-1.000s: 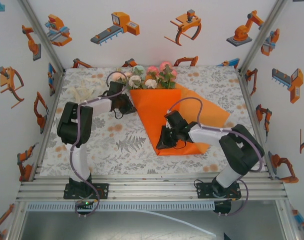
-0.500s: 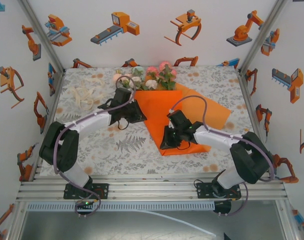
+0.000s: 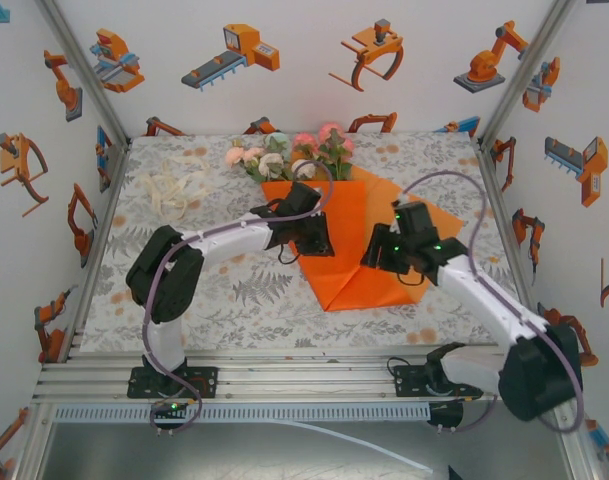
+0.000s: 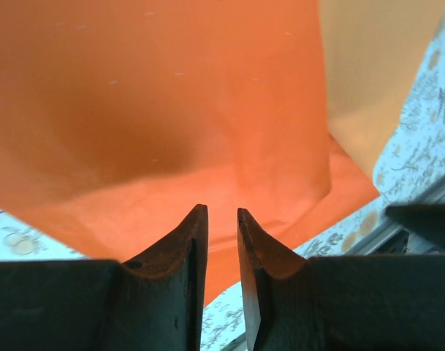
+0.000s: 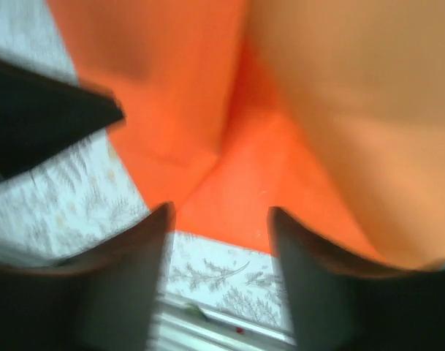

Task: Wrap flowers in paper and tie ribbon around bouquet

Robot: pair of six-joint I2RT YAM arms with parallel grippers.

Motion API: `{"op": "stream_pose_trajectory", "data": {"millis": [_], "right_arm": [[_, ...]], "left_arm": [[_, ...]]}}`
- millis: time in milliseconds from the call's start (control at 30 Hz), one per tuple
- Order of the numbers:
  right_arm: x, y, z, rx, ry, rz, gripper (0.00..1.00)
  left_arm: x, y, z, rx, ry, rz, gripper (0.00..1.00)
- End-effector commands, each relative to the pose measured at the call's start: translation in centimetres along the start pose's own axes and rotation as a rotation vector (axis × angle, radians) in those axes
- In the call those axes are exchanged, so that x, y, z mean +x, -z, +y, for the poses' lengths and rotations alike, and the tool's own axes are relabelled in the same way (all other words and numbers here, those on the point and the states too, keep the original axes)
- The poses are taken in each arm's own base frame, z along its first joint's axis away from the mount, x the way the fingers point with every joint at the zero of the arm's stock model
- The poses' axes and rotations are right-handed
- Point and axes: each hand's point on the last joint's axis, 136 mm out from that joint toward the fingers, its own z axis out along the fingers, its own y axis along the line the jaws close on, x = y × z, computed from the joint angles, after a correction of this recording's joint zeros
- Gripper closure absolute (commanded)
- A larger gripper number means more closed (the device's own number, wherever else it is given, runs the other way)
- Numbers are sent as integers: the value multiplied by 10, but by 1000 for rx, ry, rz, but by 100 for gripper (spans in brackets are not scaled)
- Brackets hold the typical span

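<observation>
Left of paper (image 3: 349, 270), seemingly open tablecloth (image 3: 239, 290).

Top view: bright, even, diffuse light; faint soft shadows; sharp. Left wrist view: paper (image 4: 171, 110) soft-focus, dim shaded hollow mid-sheet. Right wrist view: heavy motion blur, right gripper (image 5: 220, 212) smeared.

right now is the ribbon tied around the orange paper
No, the ribbon lies in a loose heap on the tablecloth at the far left, well apart from the orange paper.
</observation>
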Motion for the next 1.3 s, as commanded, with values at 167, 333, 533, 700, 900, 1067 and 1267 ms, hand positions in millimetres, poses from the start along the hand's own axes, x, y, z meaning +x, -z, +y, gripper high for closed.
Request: {"op": "stream_pose_trajectory", "data": {"millis": [167,333,533,700,900,1067,1267], "right_arm": [[-53,46,-156,447,-197,-202,5],[-85,11,-193,424,-268,-129,6],[-87,-44,-212,381,-320,28,16],[-64,-66,-214,345,-315,108,14],[-28,-77,-204,267,-335,209,11],[-11,-74,-171,99,-395,217,11],[-21,-53,-121,-174,-472,72,12]], "left_arm": [[43,-36,-28,26,-72,135,72],[64,-52,-32,34,-75,201,72],[86,-63,-16,19,-54,264,73],[85,-61,-9,3,-44,249,72],[83,-61,-10,17,-35,252,73],[77,-58,-11,25,-32,237,73],[70,-56,-9,27,-27,223,73]]}}
